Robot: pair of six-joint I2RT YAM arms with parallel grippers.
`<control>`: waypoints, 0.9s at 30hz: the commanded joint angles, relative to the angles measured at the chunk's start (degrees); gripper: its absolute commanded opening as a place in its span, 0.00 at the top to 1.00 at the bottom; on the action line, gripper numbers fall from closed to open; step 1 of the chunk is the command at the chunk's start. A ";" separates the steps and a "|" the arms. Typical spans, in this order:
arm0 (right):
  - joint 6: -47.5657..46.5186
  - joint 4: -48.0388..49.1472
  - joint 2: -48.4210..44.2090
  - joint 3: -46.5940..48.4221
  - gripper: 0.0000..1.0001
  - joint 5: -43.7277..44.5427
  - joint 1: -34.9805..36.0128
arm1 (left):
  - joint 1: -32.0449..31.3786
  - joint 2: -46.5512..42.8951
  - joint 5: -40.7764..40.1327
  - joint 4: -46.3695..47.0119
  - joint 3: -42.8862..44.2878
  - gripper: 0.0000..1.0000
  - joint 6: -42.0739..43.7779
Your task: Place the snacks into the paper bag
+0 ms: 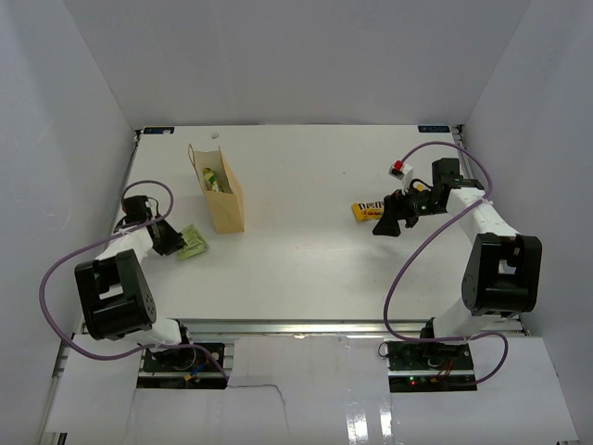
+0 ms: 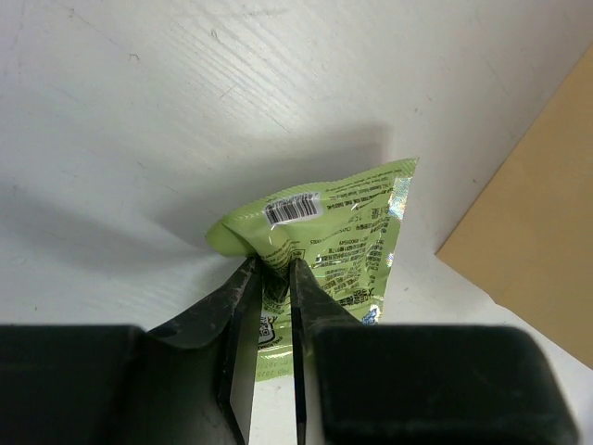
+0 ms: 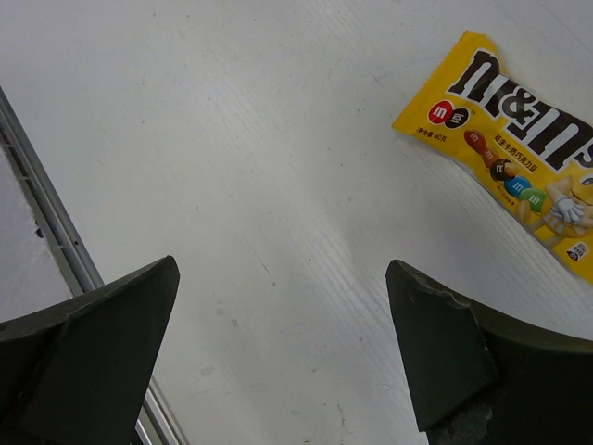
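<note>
The green pouch [image 2: 345,230] is pinched by its crumpled edge between the narrowed jaws of the left gripper [image 2: 273,267]. In the left wrist view only a thin gap is left between the black fingers [image 2: 243,306], and it is filled by the foil. A barcode and small print are shown on the pouch's upturned face. From above, the pouch is seen just to the left of the paper bag [image 1: 227,202] and slightly nearer the arms, close to the bag but not touching it.

The bag stands upright on the white table [image 1: 296,260] with its mouth open and its thin handles raised. A green-and-yellow item [image 1: 214,178] can be seen inside the mouth. Whether the gripped pouch has been lifted off the table or rests on it cannot be told.

The yellow candy packet [image 3: 519,139] lies flat on the table well to the right of the bag, at about the same depth. The right gripper [image 3: 283,269] is held with its jaws spread wide and nothing between them. It sits just right of the packet, farther from the bag than the packet is. In the right wrist view the packet lies ahead of the fingers and is not touched by them.

A small red-and-white part of the right arm is seen above its gripper.
</note>
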 commanded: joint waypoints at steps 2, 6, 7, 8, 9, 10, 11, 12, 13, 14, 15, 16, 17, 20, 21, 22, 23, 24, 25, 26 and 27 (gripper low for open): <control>0.18 0.27 -2.58 0.33 0.01 -1.64 -0.44 | 0.54 -5.22 0.00 -0.49 -0.13 1.00 -1.19; 0.18 0.27 -2.85 -0.20 0.01 -1.73 -0.44 | 1.42 -9.43 -0.62 -1.54 0.13 1.00 -1.71; 0.09 0.35 -2.94 -0.29 0.01 -1.73 -0.44 | 1.77 -10.31 -0.79 -1.72 0.22 1.00 -1.89; 0.18 0.27 -2.94 -0.29 0.01 -1.65 -0.44 | 1.86 -11.98 -0.79 -1.81 0.31 1.00 -2.24; 0.09 0.27 -3.02 -0.37 0.01 -1.64 -0.44 | 1.95 -12.86 -0.79 -2.16 0.48 1.00 -2.42; 0.09 0.27 -3.02 -0.46 0.01 -1.64 -0.44 | 2.04 -13.66 -0.79 -2.34 0.49 1.00 -2.68; 0.09 0.27 -3.02 -0.46 0.01 -1.73 -0.52 | 1.95 -15.23 -0.53 -2.34 0.57 1.00 -3.12; 0.18 0.27 -3.02 -0.46 0.01 -1.73 -0.44 | 1.95 -16.03 -0.36 -2.43 0.75 1.00 -3.38; 0.09 0.27 -3.02 -0.55 0.01 -1.73 -0.52 | 2.04 -16.65 -0.36 -2.60 1.01 1.00 -3.56; 0.18 0.18 -3.02 -0.55 0.01 -1.73 -0.52 | 2.04 -18.04 -0.27 -2.69 1.19 1.00 -3.91; 0.09 0.26 -3.11 -0.55 0.01 -1.73 -0.52 | 2.04 -18.75 -0.01 -2.69 1.28 1.00 -4.17; 0.18 0.27 -3.11 -0.55 0.01 -1.65 -0.52 | 1.95 -19.54 0.08 -2.69 1.63 1.00 -4.52; 0.09 0.27 -3.20 -0.55 0.01 -1.64 -0.52 | 1.95 -20.07 0.08 -2.78 1.89 1.00 -4.88; 0.00 0.18 -3.20 -0.55 0.01 -1.56 -0.52 | 1.95 -22.10 0.61 -3.39 3.82 1.00 -5.41; 0.00 0.18 -3.20 -0.46 0.01 -1.56 -0.52 | 1.95 -23.06 0.70 -3.92 4.43 1.00 -5.84; 0.09 0.26 -3.20 -0.46 0.01 -1.56 -0.52 | 1.95 -23.68 1.05 -3.92 5.49 1.00 -6.19; 0.09 0.27 -3.29 -0.46 0.01 -1.56 -0.52 | 1.95 -24.29 1.22 -3.92 6.10 1.00 -6.37; 0.09 0.27 -3.29 -0.55 0.01 -1.64 -0.44 | 1.95 -25.52 1.31 -3.92 6.81 1.00 -6.55; 0.09 0.27 -3.29 -0.55 0.01 -1.64 -0.52 | 1.95 -26.05 1.49 -3.83 7.42 1.00 -6.64; 0.09 0.35 -3.20 -0.55 0.01 -1.64 -0.52 | 2.04 -26.49 1.58 -3.83 8.91 1.00 -6.55; 0.09 0.27 -3.20 -0.64 0.01 -1.64 -0.52 | 1.95 -26.93 1.84 -3.66 9.79 1.00 -6.38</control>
